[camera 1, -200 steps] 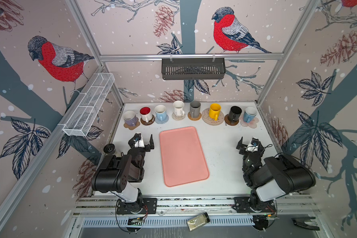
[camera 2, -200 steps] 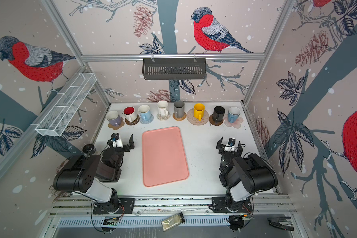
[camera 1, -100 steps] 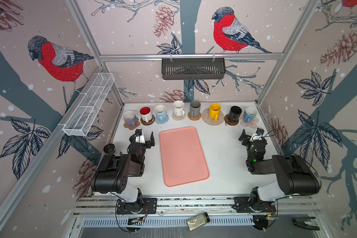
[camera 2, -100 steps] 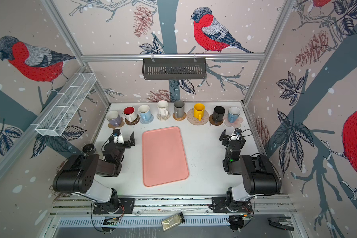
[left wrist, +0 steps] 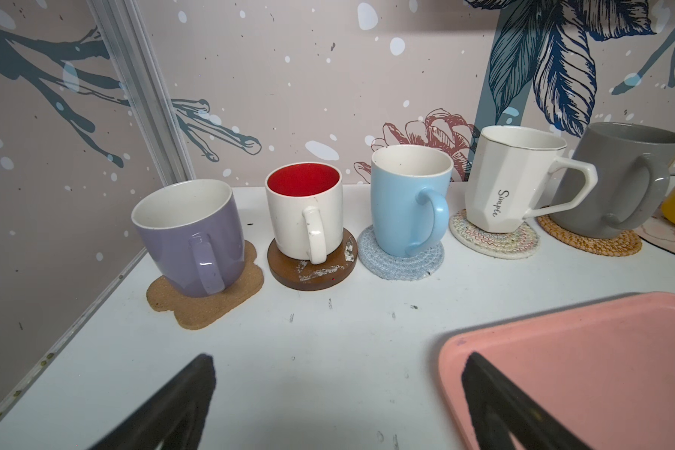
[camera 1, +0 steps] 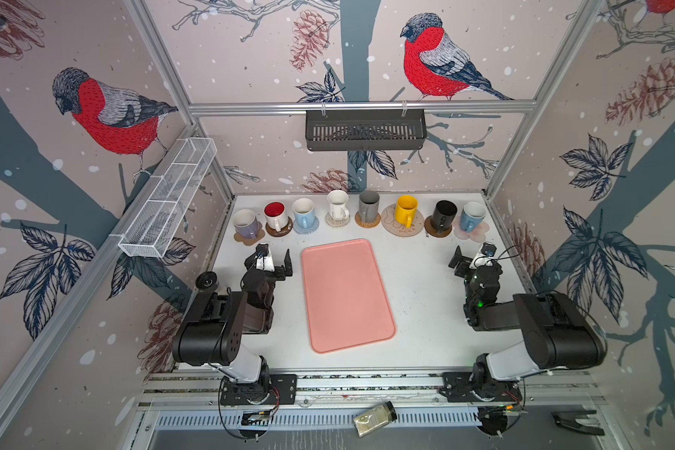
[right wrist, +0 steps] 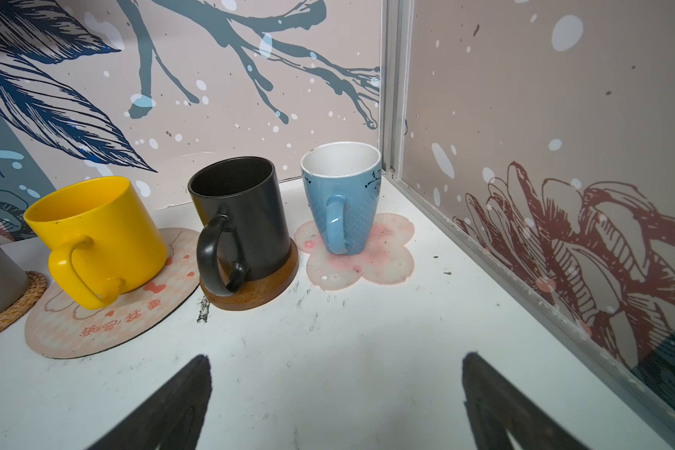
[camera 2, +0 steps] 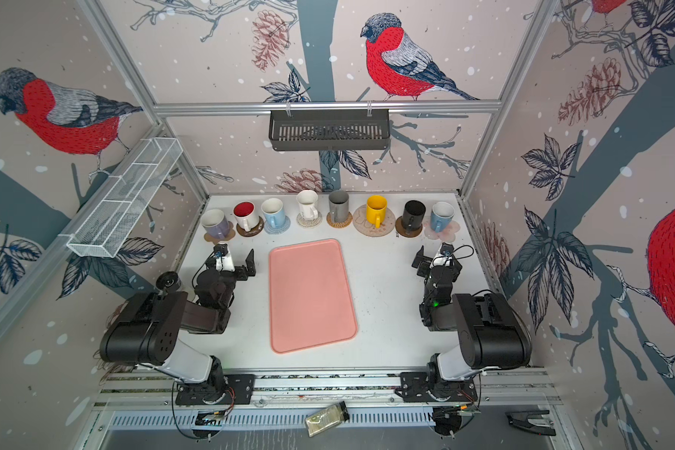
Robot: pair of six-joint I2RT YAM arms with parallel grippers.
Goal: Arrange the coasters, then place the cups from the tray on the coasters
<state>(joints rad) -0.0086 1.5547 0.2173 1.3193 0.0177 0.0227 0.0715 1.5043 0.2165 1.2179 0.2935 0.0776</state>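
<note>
Eight cups stand in a row along the back wall, each on a coaster, from the lavender cup on the tan paw coaster to the blue cup on the pink flower coaster. The yellow cup sits on the pink cartoon round, the black cup on a brown disc. The pink tray lies bare in the middle. My left gripper is open at the tray's far left corner. My right gripper is open in front of the blue cup.
A black basket hangs on the back wall and a white wire shelf on the left wall. The side walls stand close to the outermost cups. A spice jar lies below the table's front rail.
The open right gripper has moved a little towards the row of cups at the back as its arm stretched out, the open left one hardly at all. The cups, coasters and tray have not moved.
</note>
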